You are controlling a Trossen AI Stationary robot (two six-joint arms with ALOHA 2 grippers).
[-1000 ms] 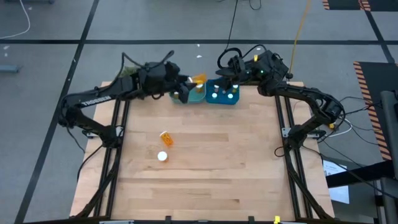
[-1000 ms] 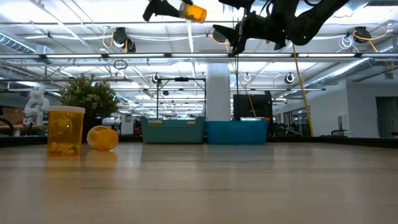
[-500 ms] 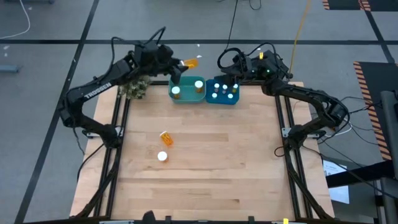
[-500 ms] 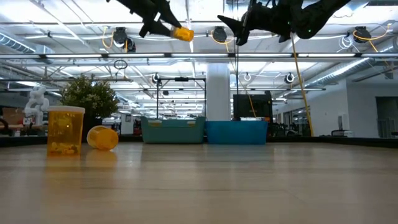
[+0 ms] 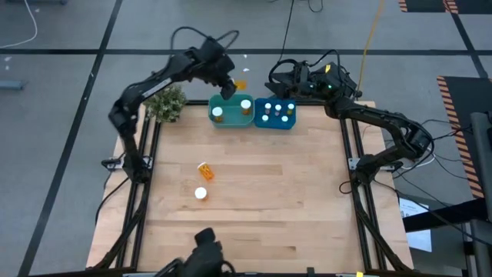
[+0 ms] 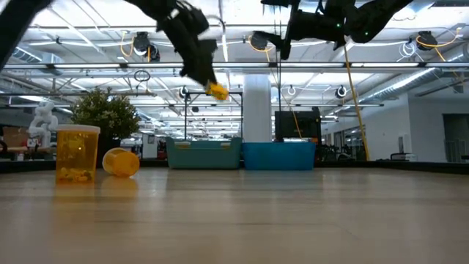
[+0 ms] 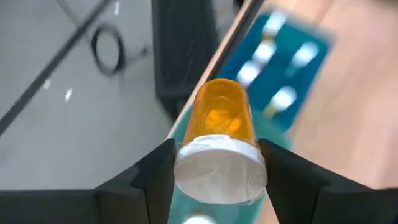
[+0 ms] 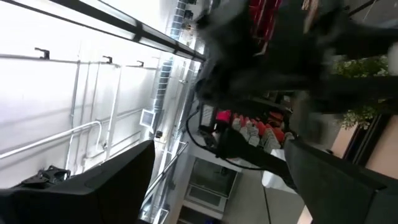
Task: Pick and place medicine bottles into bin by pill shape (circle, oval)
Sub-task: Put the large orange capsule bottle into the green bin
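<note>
Your left gripper [image 5: 231, 81] is carrying a medicine bottle [image 7: 221, 142] clamped between its fingers, white cap toward the wrist camera and orange body pointing away, so the bottle's long axis is running straight out along the gripper. In the high view that bottle [image 5: 239, 84] is sitting at upper centre of the frame, just above the far rim of the teal bin [image 5: 231, 120], which is lying directly below it in the picture; the blue bin [image 5: 276, 122] is touching the teal one on its right. In the low view the bottle [image 6: 217, 91] is hanging well above both bins, tilted downward. Judging by this, the coming move turns on carrying the bottle back toward the table and lowering it over whichever bin matches its pills; the pill shape inside is too blurred to tell. Your right gripper [image 5: 278, 79] is waiting above the far edge of the blue bin, and it is open. On the wooden table [image 5: 292, 200] two more bottles are remaining left of centre: one lying down [image 5: 205, 170], one upright [image 5: 201, 194]. A potted plant [image 5: 166, 102] is standing at the table's upper left corner.
</note>
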